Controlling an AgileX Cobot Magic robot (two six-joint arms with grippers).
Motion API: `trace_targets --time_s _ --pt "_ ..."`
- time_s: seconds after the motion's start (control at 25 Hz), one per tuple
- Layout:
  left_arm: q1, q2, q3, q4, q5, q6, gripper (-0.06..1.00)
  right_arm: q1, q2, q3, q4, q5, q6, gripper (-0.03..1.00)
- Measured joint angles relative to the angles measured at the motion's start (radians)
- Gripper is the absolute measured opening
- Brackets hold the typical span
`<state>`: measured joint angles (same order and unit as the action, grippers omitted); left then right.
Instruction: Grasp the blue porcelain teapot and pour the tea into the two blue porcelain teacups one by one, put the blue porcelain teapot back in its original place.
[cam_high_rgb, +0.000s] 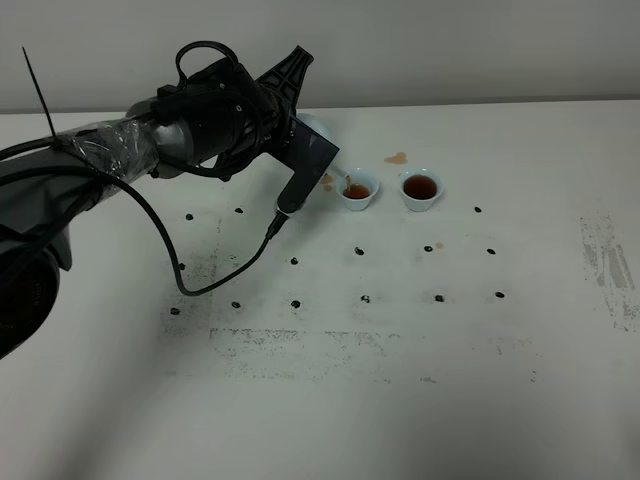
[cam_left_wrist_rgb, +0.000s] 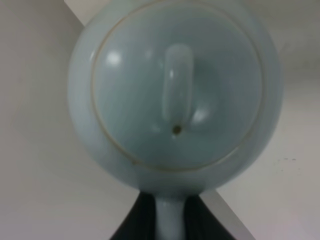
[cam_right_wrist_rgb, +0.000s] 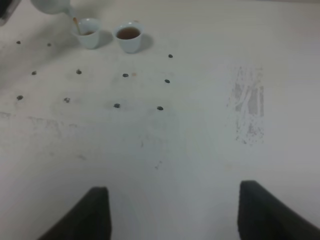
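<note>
Near edge: white matte tabletop, scuffed with grey abrasion along a near strip and at the far right; a grid of small dark dots marks its middle. Pale wall behind the far edge.

Left side: black left arm, partly wrapped in clear film, with a trailing black cable. Left gripper: dark fingers clamped on the handle of the pale sky-blue glossy porcelain teapot, held tilted above the table, spout toward the cups. Lid with elongated knob and a small vent hole is seated.

Far centre: two small pale-blue glossy handleless porcelain teacups, just beside each other. Left cup: partly filled, a thin brown stream entering from the spout. Right cup: holds dark tea.

Behind the cups: small brown tea spill.

Right gripper: spread apart, holding nothing, above bare tabletop well apart from the cups.
</note>
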<state>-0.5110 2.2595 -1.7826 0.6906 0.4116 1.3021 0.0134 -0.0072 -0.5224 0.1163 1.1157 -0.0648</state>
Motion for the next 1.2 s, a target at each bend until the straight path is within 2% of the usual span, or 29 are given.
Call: trace_targets --time_s 0.2,1.2 --pt "0.0 0.0 0.0 0.022 0.0 0.0 0.09 0.0 0.0 0.0 0.0 0.0 0.0 0.56" --pt "0.0 0.0 0.0 0.029 -0.004 0.017 0.09 0.0 0.0 0.0 0.0 0.0 0.0 0.56"
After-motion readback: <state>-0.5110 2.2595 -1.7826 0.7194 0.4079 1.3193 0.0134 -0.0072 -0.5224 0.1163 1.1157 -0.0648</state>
